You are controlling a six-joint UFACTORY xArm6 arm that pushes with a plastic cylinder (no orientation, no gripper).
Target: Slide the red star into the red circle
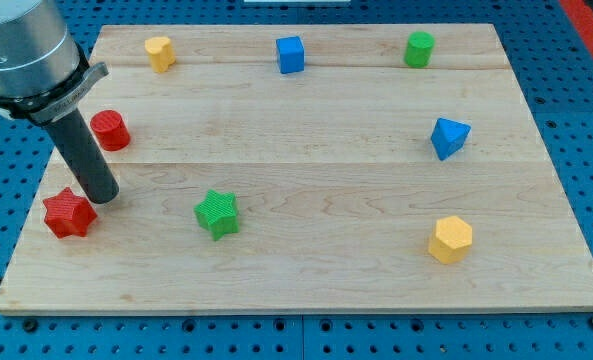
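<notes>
Blue pegboard surrounds a pale wooden table (306,290) that fills most of the frame and carries eight small blocks.

End effector: a straight dark rod with no jaws, so there is nothing to open, close or clamp; it holds no block. My tip (103,197) rests on the table at the left of the frame, just beside the upper right edge of the red star (69,212). Whether the two actually touch cannot be told from this angle.

Task items: the red star lies at the lower left of the frame, near the table's left edge. The red circle (109,130), a short round block, stands above it at middle left, just to the right of the rod's shaft. The two red blocks are apart, with bare wood and the rod's lower end between them.

Other blocks, moving outward: a green star (217,213) at lower centre-left; a yellow block (159,52) at upper left; a blue cube (290,54) at top centre; a green round block (419,48) at upper right; a blue wedge-like block (449,137) at middle right; a yellow hexagonal block (450,239) at lower right. None lies between the red pair.

Progress, as judged: the join is not made. My tip sits on the circle's side of the star, so it would need to come round below the star before pushing upward.
</notes>
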